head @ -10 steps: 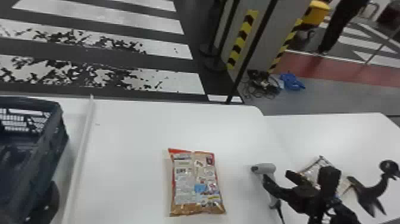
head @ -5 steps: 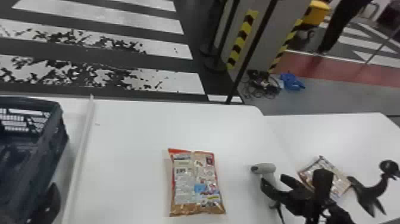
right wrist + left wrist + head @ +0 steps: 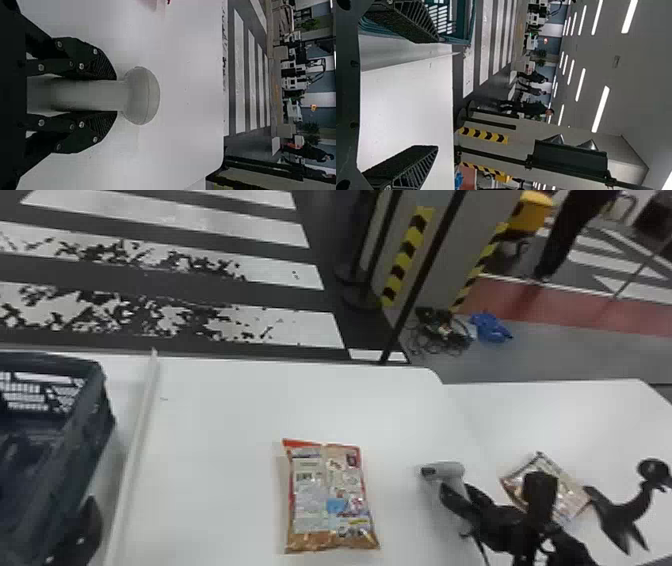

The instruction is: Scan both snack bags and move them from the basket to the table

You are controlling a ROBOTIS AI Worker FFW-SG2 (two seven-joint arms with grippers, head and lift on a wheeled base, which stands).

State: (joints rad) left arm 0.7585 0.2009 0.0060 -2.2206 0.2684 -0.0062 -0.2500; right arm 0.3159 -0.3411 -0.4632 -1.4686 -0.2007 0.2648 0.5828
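Snack bag (image 3: 330, 497) flat on bench (image 3: 225, 430), toward near edge, out of basket, printed back and barcode facing up; likely laid that way so the code can be read without lifting. Second bag (image 3: 570, 490) lies beyond the seam, on the right-hand bench by a black stand (image 3: 620, 515); probably set aside there to keep done and undone apart. Scanner (image 3: 445, 471) is in the right gripper (image 3: 116, 95), jaws closed in on both sides of the handle, head clear of the tips so nothing blocks its window. Window end faces the nearer bag's side; next move probably swings it over the barcode. Risk: glare off crinkled film. Left gripper (image 3: 436, 94) waits near the basket (image 3: 102, 390), past raised strip (image 3: 135, 455) at bench's left edge; jaws wide apart, empty.
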